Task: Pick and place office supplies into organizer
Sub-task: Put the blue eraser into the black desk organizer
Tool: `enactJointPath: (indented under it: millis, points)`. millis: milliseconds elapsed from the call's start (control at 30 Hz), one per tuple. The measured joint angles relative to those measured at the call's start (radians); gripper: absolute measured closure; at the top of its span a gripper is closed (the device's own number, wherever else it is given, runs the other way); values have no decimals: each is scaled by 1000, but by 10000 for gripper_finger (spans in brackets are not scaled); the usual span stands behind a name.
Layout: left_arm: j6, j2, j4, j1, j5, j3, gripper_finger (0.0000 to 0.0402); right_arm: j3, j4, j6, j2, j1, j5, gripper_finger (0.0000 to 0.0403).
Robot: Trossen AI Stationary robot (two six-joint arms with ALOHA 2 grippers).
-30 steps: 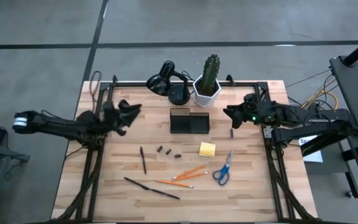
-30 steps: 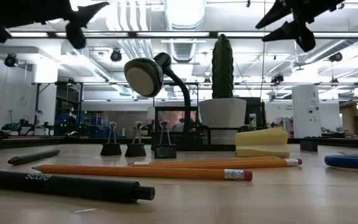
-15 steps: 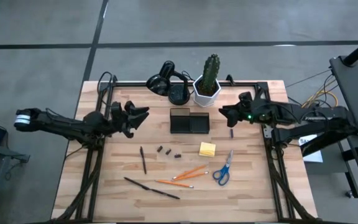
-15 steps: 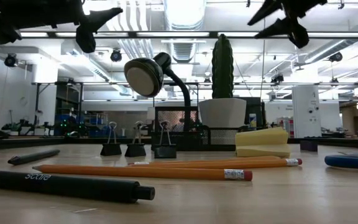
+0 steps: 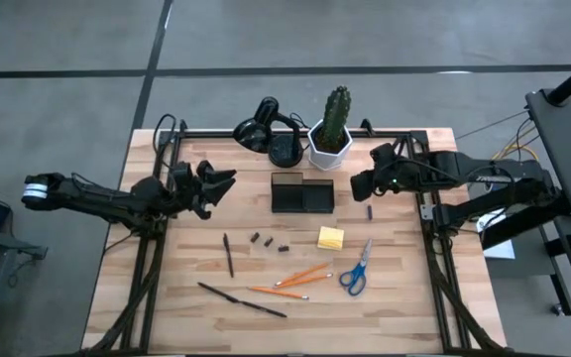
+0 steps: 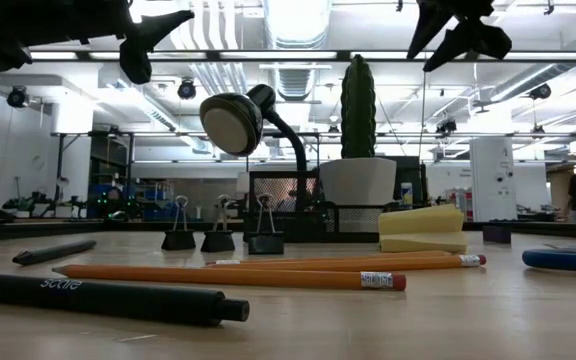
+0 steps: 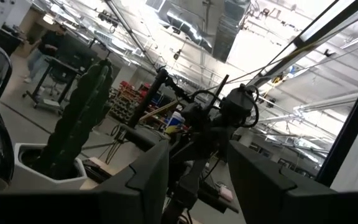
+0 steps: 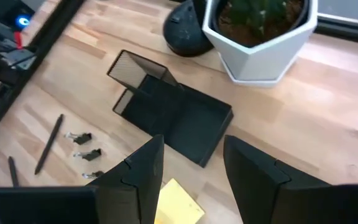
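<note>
The light wooden table [image 5: 404, 297] carries everything. The black rectangular mesh organizer [image 5: 302, 193] sits toward 12 o'clock, both compartments empty so far. At about 5 o'clock from it lie the blue-handled scissors [image 5: 356, 270], the orange pencils [image 5: 303, 275] and the small yellow sticky-note pad [image 5: 330, 238] (apparently waiting for pickup). The left gripper [image 5: 224, 181] at 9 o'clock and the right gripper [image 5: 356, 182] at 3 o'clock hover released, holding nothing
</note>
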Motion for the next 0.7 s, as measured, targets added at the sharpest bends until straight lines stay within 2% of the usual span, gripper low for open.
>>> enactJointPath:
  millis: [200, 700]
  points:
    - [-1, -1, -1, 0, 0, 0, 253, 52, -100, 82, 59, 0, 1, 248]
    - [0, 1, -2, 0, 16, -2, 253, 43, -227, 189, 97, 0, -3, 248]
